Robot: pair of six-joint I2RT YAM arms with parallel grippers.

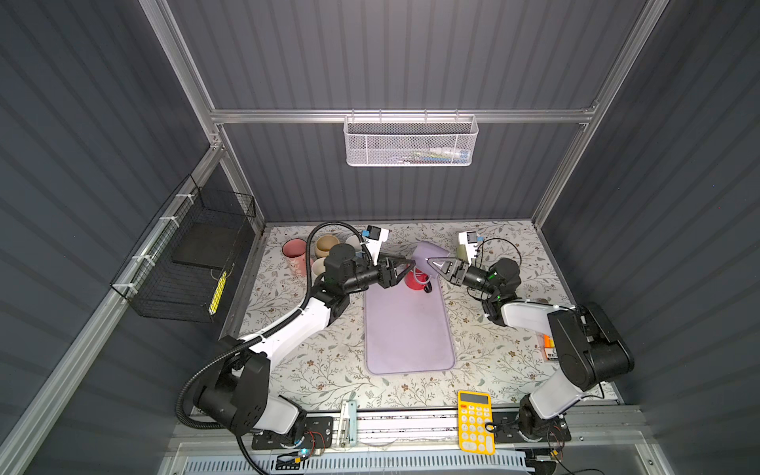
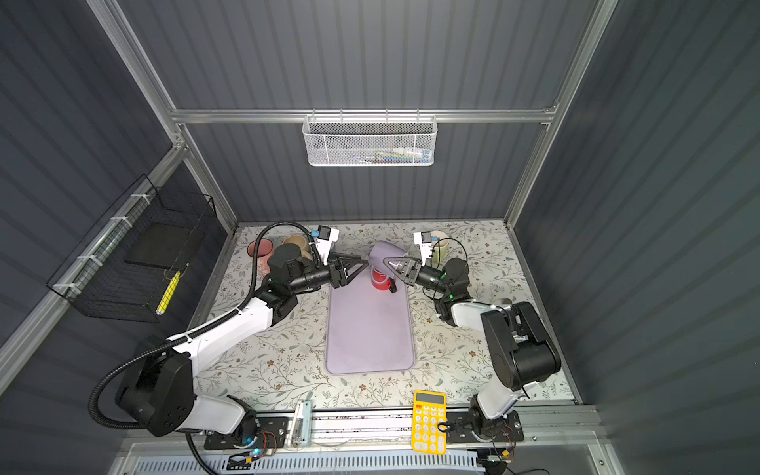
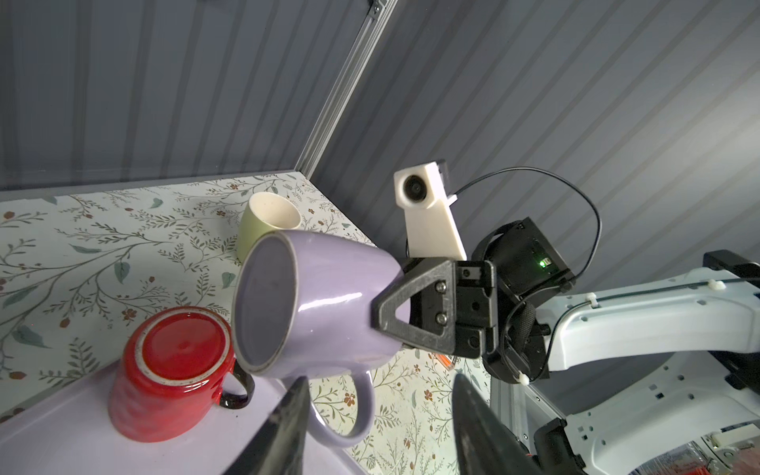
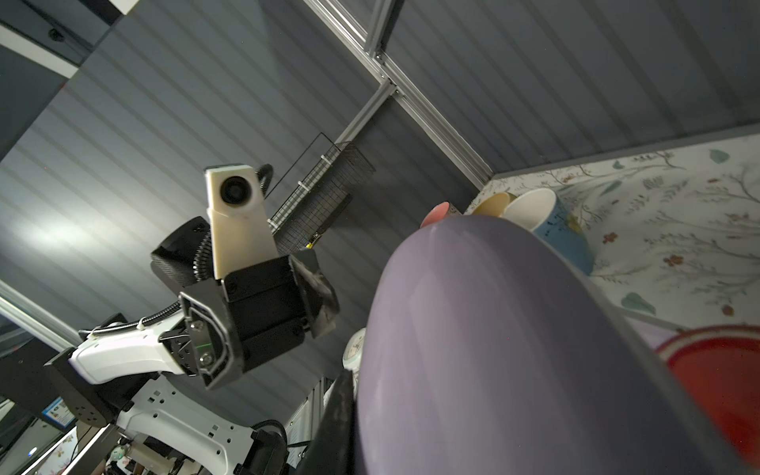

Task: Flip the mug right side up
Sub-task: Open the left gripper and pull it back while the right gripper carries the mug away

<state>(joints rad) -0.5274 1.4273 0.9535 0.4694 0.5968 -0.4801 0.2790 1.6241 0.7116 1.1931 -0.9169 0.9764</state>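
Currently the right tool (image 1: 429,260) is clamped on the rim of a glossy lavender ceramic mug (image 3: 329,296). It carries the mug on its side in the air, handle hanging down and flat base turned toward the left tool (image 1: 407,265). The left tool's jaws stand wide and empty just short of that base. Beneath the right tool's load, a red glazed mug (image 3: 172,370) sits upside down on a smooth lilac rectangular mat (image 1: 407,329). Beyond the right tool stands a pale green cup (image 3: 255,230); behind the left tool, a pink cup (image 1: 294,249) and a tan cup (image 1: 327,243) cluster on the floral-patterned surface (image 1: 312,362).
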